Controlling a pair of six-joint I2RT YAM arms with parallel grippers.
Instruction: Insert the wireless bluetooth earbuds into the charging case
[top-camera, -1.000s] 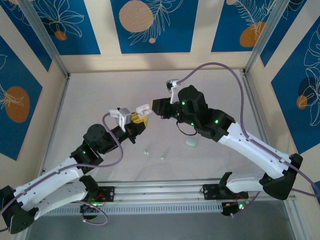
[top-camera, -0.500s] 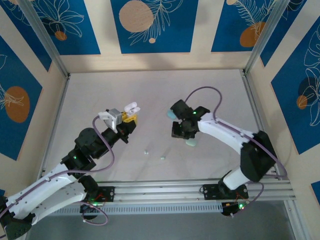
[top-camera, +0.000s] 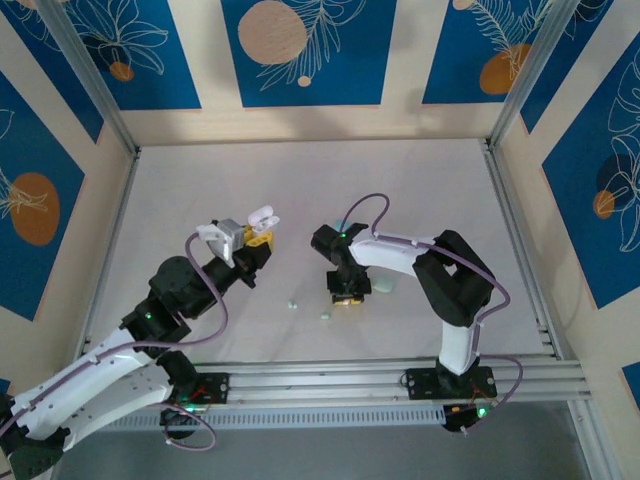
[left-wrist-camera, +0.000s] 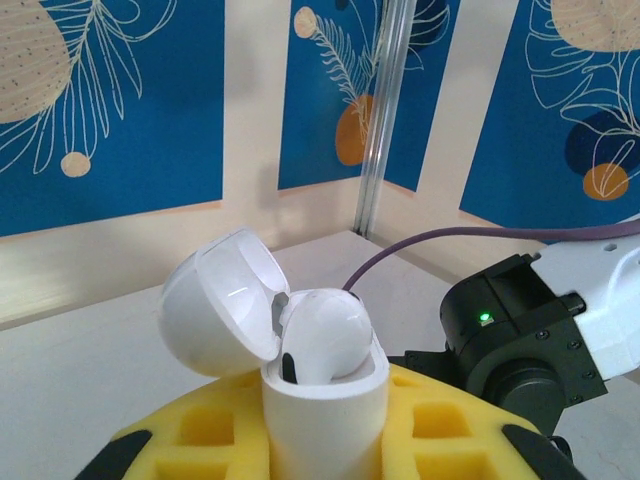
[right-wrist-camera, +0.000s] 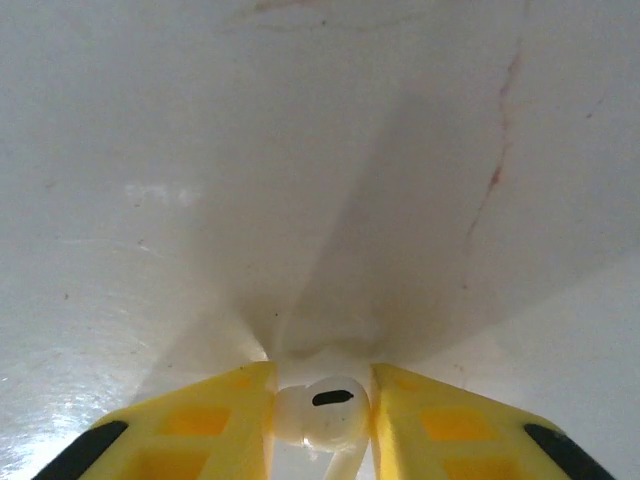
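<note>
An earbud (right-wrist-camera: 322, 412) sits between the right gripper (right-wrist-camera: 320, 378)'s fingers, with two small mint-green lumps left of it and a flat mint-green patch just right. Between the left gripper (top-camera: 258, 235)'s fingers stands the open case (left-wrist-camera: 325, 410) — another earbud (left-wrist-camera: 325, 335) inside.

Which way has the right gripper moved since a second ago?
Yes: the right gripper has come down from mid-table toward the near rail, with a white earbud between its pads.

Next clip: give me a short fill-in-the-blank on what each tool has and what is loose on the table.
1. The left tool holds a white charging case with its lid ___.
2. A white earbud sits between the right tool's ___ fingers.
3. Near the right tool, ___ small mint-green lumps lie on the table.
Missing words: open; yellow; two.
</note>
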